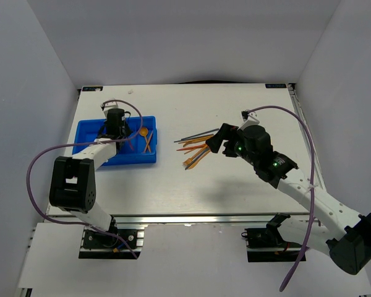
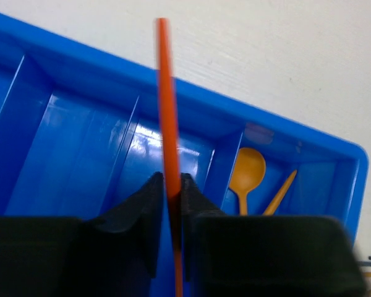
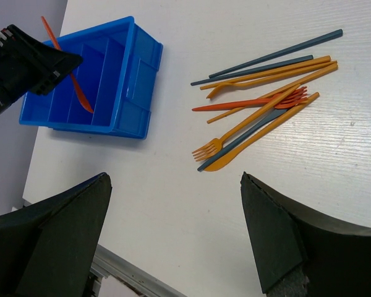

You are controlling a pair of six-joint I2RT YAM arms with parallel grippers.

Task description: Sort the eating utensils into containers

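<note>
The blue tray (image 1: 86, 141) lies at the table's left and also shows in the right wrist view (image 3: 136, 93). My left gripper (image 1: 115, 128) hangs over it, shut on a red-orange stick (image 2: 167, 105) that stands between its jaws (image 2: 170, 185) above a middle compartment (image 2: 68, 130). An orange spoon (image 2: 247, 170) and an orange stick (image 2: 281, 192) lie in the rightmost compartment. The loose pile of orange, red and grey-blue utensils (image 1: 196, 145) lies on the table mid-right (image 3: 266, 102). My right gripper (image 1: 219, 141) is open and empty, raised beside the pile (image 3: 174, 179).
White walls enclose the table on three sides. A metal rail (image 3: 130, 275) runs along the near edge. Purple cables (image 1: 40, 162) loop off both arms. Bare table lies between the tray and the pile.
</note>
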